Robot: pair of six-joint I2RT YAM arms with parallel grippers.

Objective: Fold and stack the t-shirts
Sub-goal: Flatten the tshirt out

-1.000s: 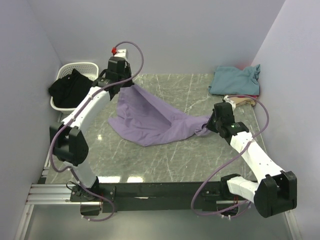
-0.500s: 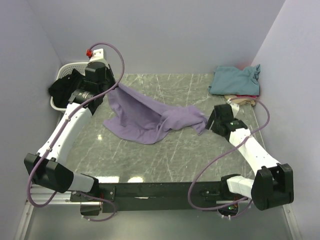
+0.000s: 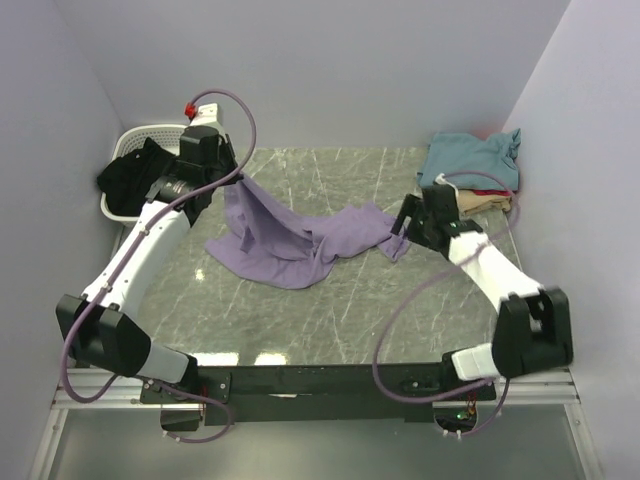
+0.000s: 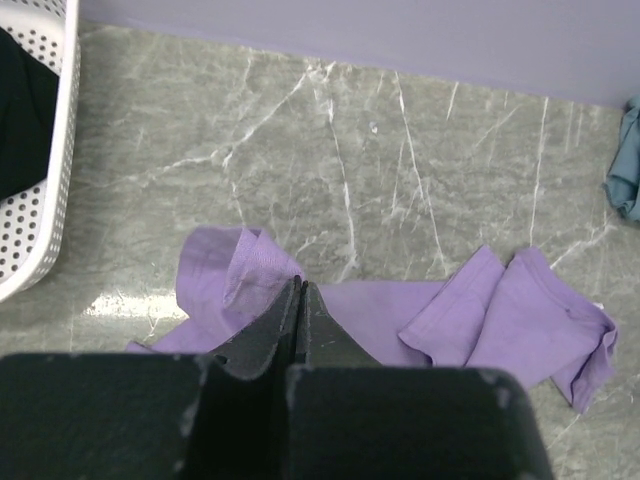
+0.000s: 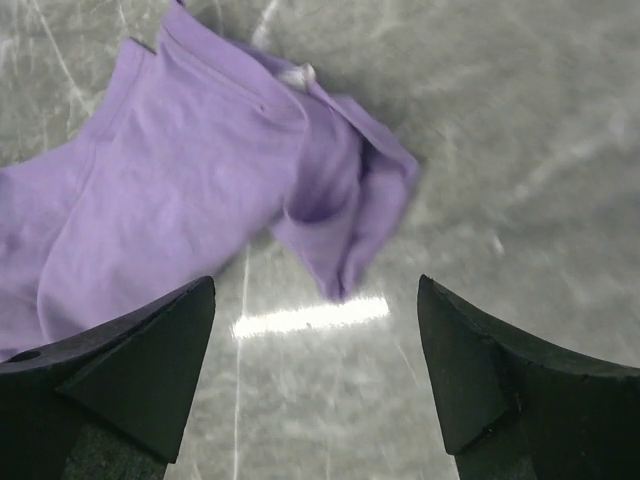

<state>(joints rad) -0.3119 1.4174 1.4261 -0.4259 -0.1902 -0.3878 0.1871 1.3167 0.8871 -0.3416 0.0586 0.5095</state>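
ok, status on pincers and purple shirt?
Left pincer shut on lavender shirt, one edge raised. Right pincer open, empty, above shirt's other end. Teal stack aside.

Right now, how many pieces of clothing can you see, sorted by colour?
Lavender: 1, the lavender shirt, one edge held up by the left pincer.
Teal: 1, the teal shirt, on top of the corner pile.
Red: 1, the red shirt, only an edge showing under the teal.
Tan: 1, the tan shirt, also only an edge.
Black: 1, the black garment in the basket.
Total: 5.

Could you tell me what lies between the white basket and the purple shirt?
Only bare marble table separates basket and shirt, shown in the left wrist view.
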